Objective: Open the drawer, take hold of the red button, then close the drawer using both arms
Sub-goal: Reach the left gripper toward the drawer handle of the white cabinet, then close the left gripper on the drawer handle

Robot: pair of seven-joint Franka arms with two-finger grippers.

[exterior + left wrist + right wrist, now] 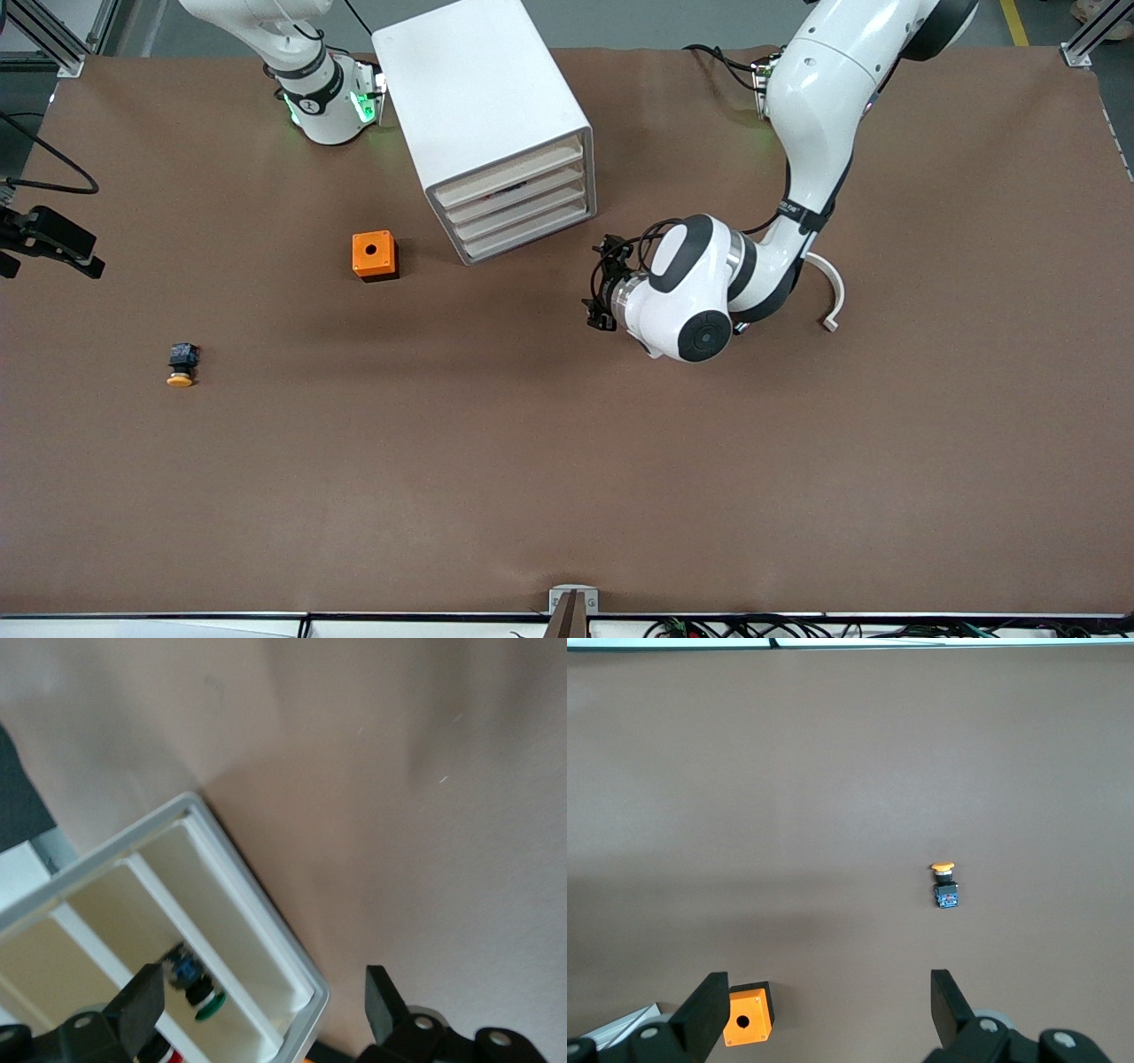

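The white drawer cabinet (483, 106) stands at the robots' edge of the table, its several drawers (518, 208) pushed in. My left gripper (596, 282) is open and empty, low over the table just in front of the drawer fronts. In the left wrist view the cabinet's corner (301, 974) lies between its open fingers (142, 1005). A green-capped button (204, 1003) sits in one compartment. A bit of red (174, 1057) shows beside that finger; the red button is otherwise hidden. My right gripper (826, 981) is open and empty, high over the table; the arm waits by its base (323, 102).
An orange box with a hole (374, 255) sits beside the cabinet toward the right arm's end, also in the right wrist view (747, 1013). A yellow-orange capped button (181, 365) lies nearer the front camera toward that end, also in the right wrist view (945, 883).
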